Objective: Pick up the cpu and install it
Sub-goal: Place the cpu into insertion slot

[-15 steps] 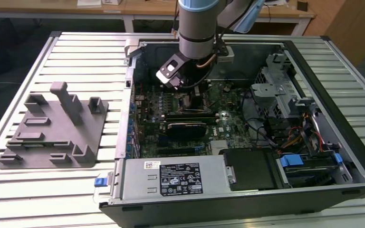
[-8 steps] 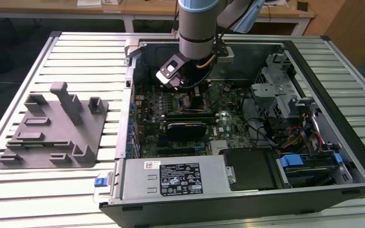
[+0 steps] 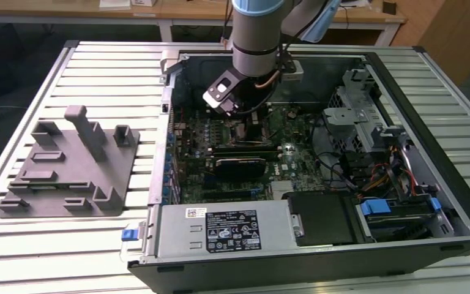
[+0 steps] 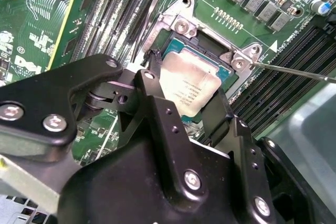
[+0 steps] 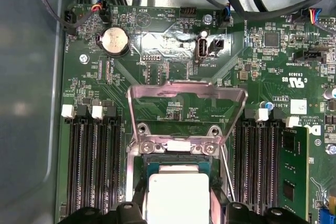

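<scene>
Clamping the cpu [image 4: 190,83] by two opposite edges, the gripper [image 4: 185,88] holds it at the open socket [image 4: 181,24], in the upper middle of the exterior view. Beyond it, the socket's metal load plate [image 5: 152,92] stands raised on the motherboard [image 5: 173,51].

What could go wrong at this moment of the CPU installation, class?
1. The cpu, under the claw, may not sit square in the socket; pressing could damage contacts.
2. The open load plate and the thin lever stand close by; the claw might catch them.
</scene>
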You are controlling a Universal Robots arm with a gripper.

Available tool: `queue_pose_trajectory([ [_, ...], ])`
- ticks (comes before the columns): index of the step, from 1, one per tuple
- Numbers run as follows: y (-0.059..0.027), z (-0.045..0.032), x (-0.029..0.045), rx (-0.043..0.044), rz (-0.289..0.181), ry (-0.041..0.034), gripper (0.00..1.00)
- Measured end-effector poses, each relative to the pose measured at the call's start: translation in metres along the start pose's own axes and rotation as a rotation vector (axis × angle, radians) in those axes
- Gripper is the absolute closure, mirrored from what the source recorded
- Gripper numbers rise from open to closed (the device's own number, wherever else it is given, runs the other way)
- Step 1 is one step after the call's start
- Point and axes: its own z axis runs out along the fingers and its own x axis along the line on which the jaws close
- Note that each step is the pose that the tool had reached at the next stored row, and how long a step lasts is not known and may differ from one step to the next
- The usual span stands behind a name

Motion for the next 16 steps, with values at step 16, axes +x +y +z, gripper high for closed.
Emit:
queue_pose_trajectory([
  [16,0.0016,0.0005,0.0000,-0.0001,0.000,-0.0001,0.45],
])
